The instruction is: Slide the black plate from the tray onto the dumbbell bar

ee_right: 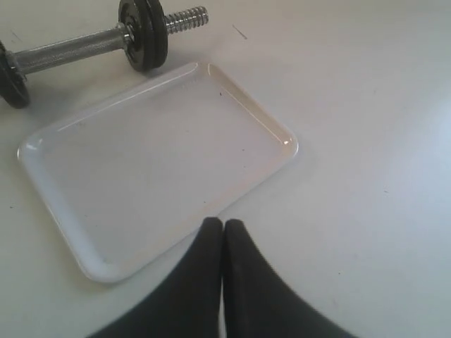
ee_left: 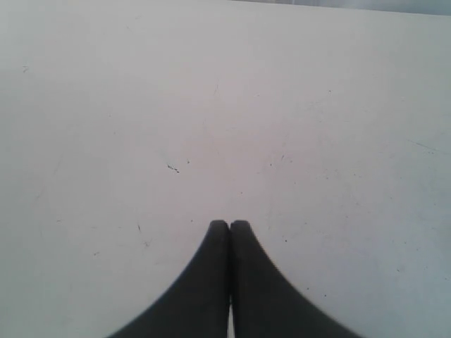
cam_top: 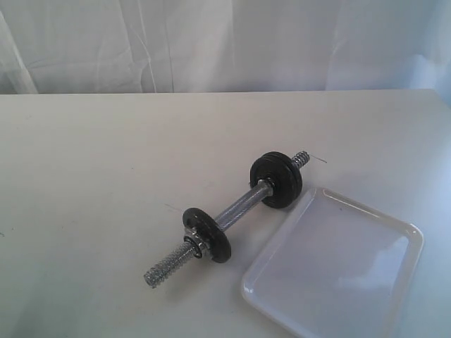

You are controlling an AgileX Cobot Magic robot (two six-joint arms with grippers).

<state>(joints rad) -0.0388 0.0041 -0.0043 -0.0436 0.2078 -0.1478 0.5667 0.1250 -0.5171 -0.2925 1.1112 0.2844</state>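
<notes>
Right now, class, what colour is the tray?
The tray is glossy white, clearest in the right wrist view.

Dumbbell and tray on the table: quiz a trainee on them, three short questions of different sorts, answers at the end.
1. True or false: a loose black plate lies in the tray.
2. The right fingers are: A) wide open, B) shut on nothing, C) shut on the bar.
3. Fill in: black discs sit on ___ ends of the bar.
Key: 1 false, the tray is empty; 2 B; 3 both.
</notes>
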